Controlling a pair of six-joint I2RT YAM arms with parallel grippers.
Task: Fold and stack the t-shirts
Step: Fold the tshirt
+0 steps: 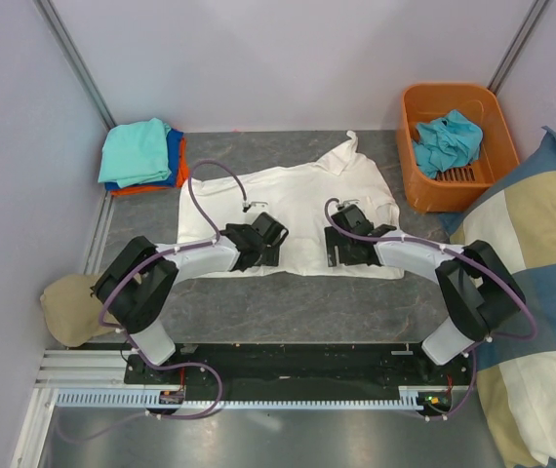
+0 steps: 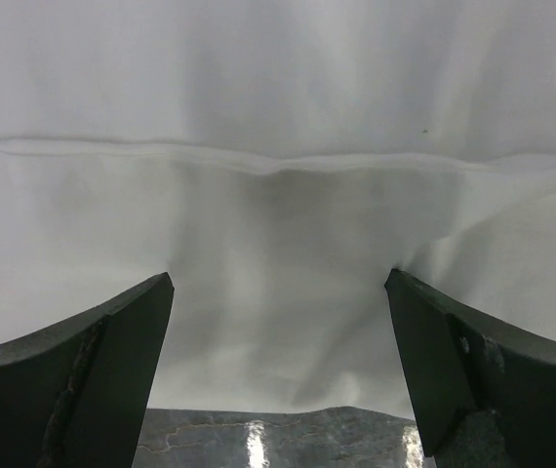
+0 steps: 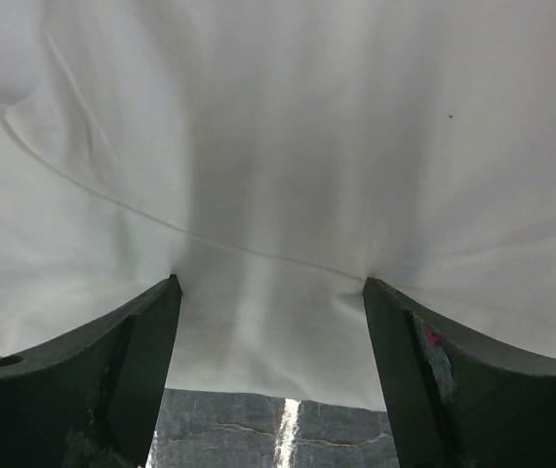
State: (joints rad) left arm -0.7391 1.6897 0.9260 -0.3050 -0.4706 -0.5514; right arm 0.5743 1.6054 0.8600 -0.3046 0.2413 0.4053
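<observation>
The white t-shirt point(image 1: 293, 200) lies spread across the middle of the worktop point(image 1: 288, 302), mostly flat, with a rumpled part sticking out at its far edge. In both wrist views its near hem passes between my fingers, with grey worktop showing below it. A seam runs straight across the cloth in the left wrist view.

My left pincer point(image 1: 270, 237) sits over the near left part of that shirt, its jaws spread wide and nothing caught between them. My right pincer point(image 1: 341, 244) is over the near right part, also open. Its fingertips point(image 3: 166, 292) rest on the cloth, which puckers a little around them.

At the far left corner a folded pile sits right beside the white shirt: a teal t-shirt point(image 1: 139, 151) on top, a blue one point(image 1: 175, 156) under it and an orange one point(image 1: 151, 188) at the bottom. At the far right an orange basket point(image 1: 444, 200) holds a crumpled teal shirt point(image 1: 446, 141). A checked cushion point(image 1: 541, 292) lies along the right side, and a tan cap point(image 1: 68, 307) sits by the left arm's base.
</observation>
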